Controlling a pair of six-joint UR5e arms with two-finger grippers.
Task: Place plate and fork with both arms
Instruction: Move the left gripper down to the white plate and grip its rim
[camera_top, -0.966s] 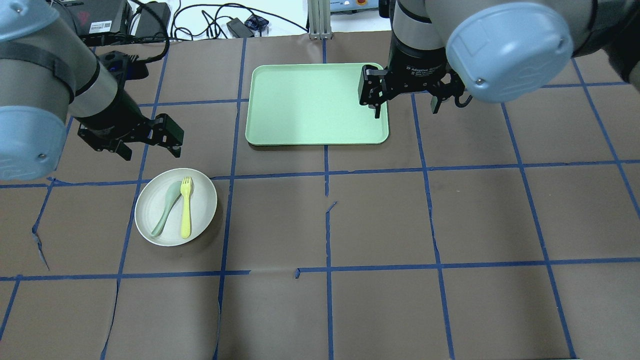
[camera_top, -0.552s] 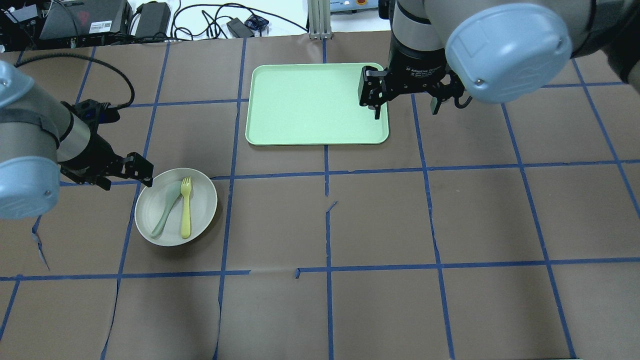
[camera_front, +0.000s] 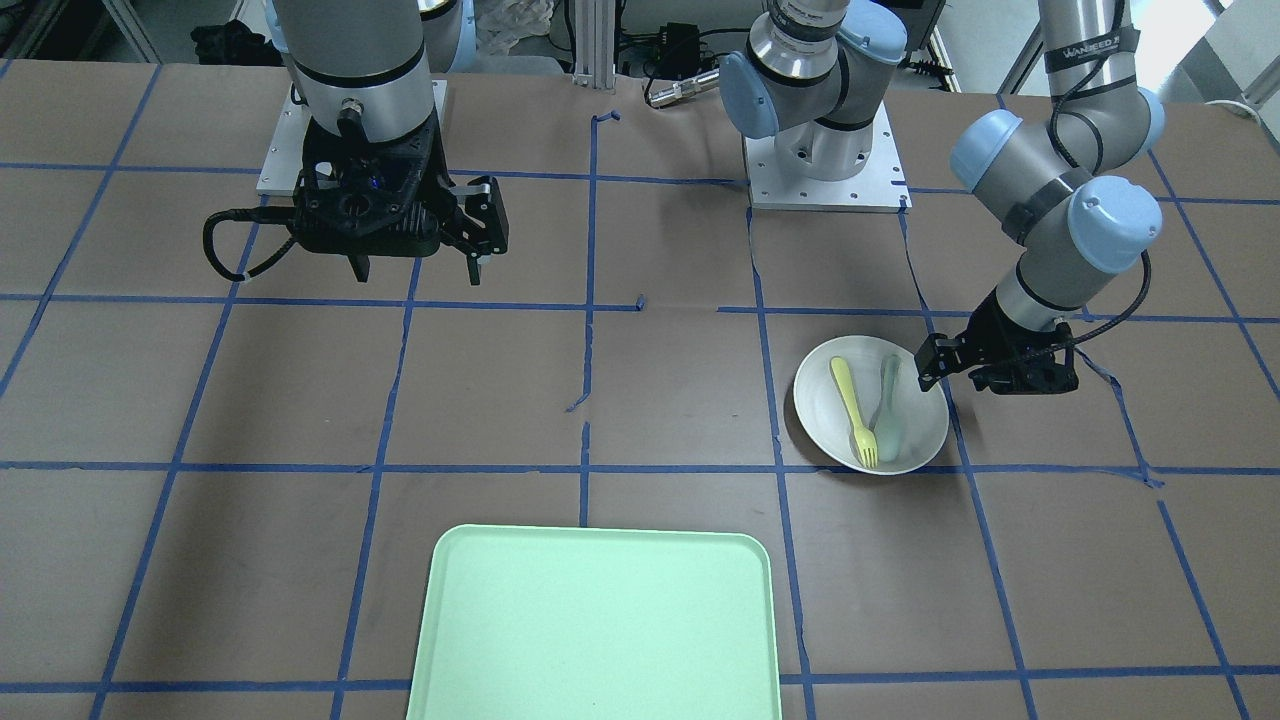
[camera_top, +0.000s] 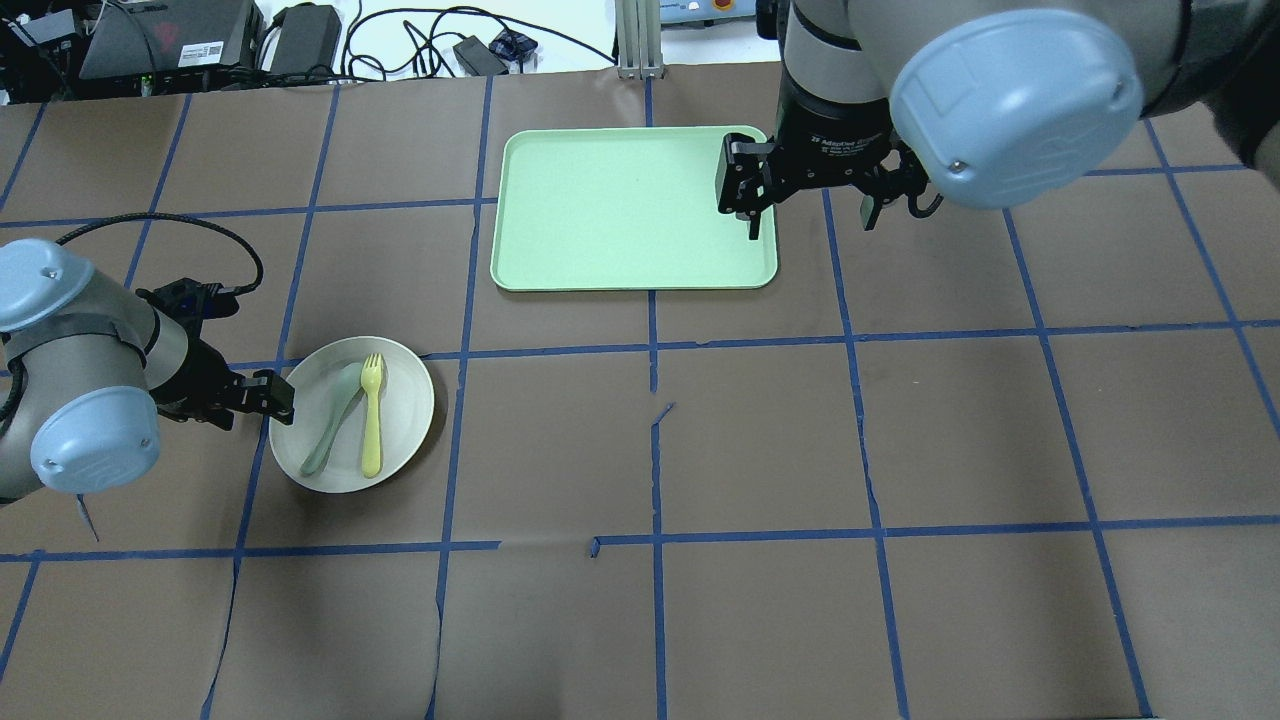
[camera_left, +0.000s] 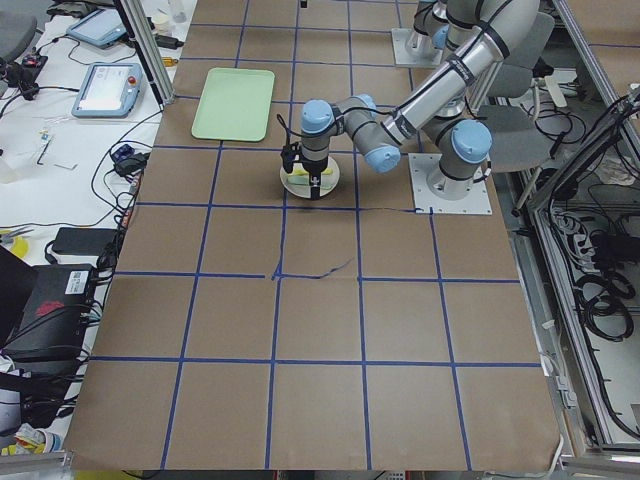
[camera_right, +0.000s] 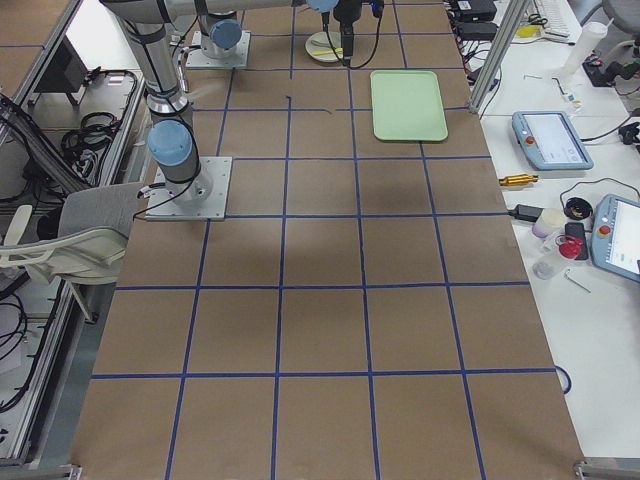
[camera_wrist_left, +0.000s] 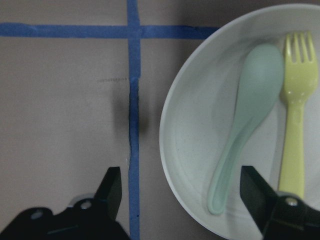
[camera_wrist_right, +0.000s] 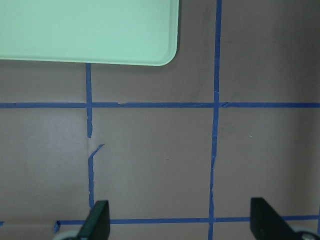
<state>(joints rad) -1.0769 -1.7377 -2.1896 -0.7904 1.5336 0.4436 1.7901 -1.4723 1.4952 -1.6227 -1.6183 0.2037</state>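
Observation:
The white plate lies at the table's left with the yellow fork and a grey-green spoon on it. My left gripper is open and low at the plate's left rim. In the left wrist view the gripper straddles that rim of the plate, one finger outside it and one over the fork's handle. In the front view it is beside the plate. My right gripper is open and empty, high over the tray's right edge.
The mint-green tray lies empty at the far middle of the table in the top view, at the near middle in the front view and at the far left in the right wrist view. Brown paper with blue tape lines covers the table. Cables and electronics lie beyond the far edge.
My left gripper has moved down and nearer, from beyond the plate to its left rim, and stayed open. The right arm, plate, fork and spoon have not moved.

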